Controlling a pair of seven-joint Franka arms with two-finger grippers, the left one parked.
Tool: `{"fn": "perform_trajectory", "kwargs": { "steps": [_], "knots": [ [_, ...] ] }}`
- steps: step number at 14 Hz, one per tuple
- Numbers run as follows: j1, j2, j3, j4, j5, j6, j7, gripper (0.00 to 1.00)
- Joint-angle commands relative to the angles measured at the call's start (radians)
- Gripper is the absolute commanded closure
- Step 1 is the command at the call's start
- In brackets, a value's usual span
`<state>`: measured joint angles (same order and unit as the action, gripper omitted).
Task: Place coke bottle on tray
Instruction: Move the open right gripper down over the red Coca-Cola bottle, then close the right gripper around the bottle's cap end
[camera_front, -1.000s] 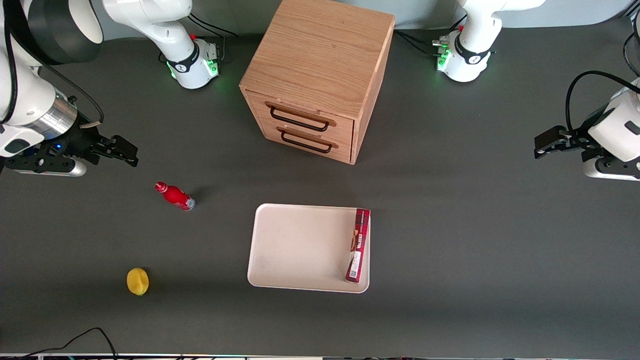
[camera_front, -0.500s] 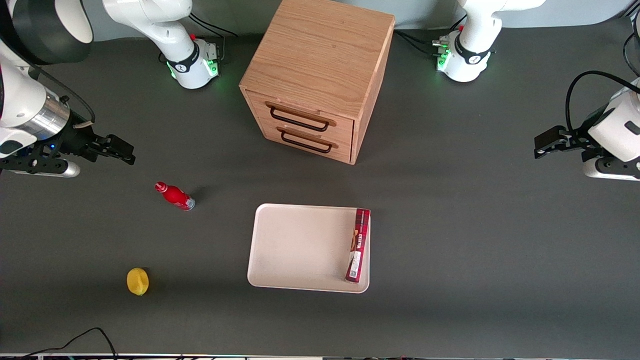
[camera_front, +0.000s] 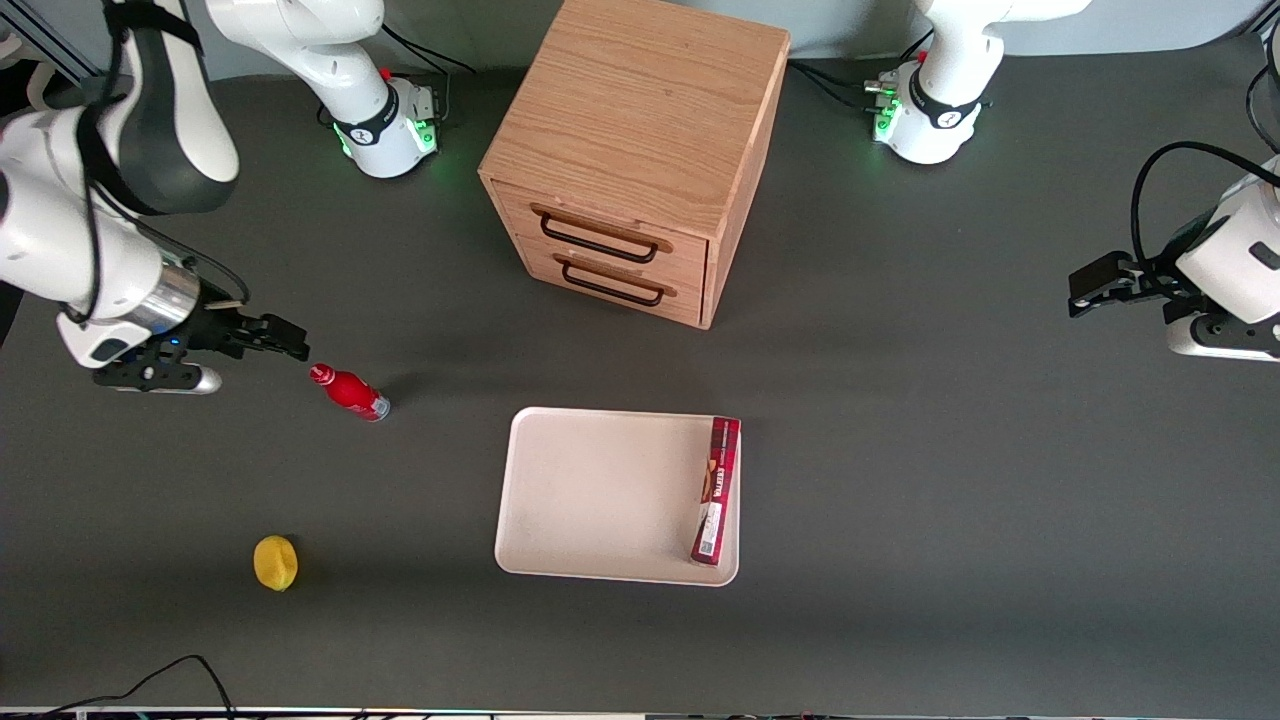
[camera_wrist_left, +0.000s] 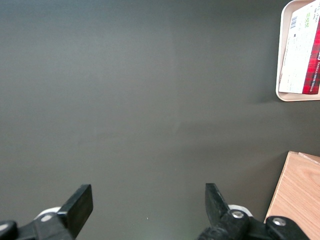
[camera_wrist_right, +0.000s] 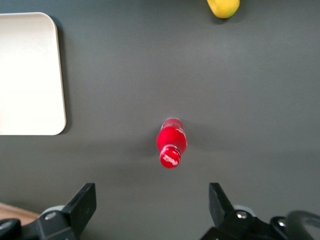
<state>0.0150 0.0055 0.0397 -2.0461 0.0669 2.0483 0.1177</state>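
My gripper (camera_wrist_right: 151, 202) hangs above the upright bottle (camera_front: 348, 391), fingers (camera_wrist_right: 85, 200) apart; clipping its cap risks toppling it short of the tray (camera_front: 600, 495).

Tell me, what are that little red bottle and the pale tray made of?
The coke bottle looks like glossy plastic or coated metal: it shines. The tray looks like matte cream plastic with moulded rounded corners. The open gripper hovers well above the bottle's cap.
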Motion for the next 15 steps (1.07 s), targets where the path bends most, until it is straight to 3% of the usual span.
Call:
{"fn": "perform_trajectory", "kwargs": {
  "steps": [1,3,15],
  "knots": [
    [-0.001,-0.041,0.026,-0.164,0.018,0.174,-0.027,0.00],
    [-0.007,-0.021,0.026,-0.201,-0.022,0.217,-0.091,0.01],
    [-0.029,0.062,0.025,-0.241,-0.029,0.354,-0.136,0.04]
  ]
}}
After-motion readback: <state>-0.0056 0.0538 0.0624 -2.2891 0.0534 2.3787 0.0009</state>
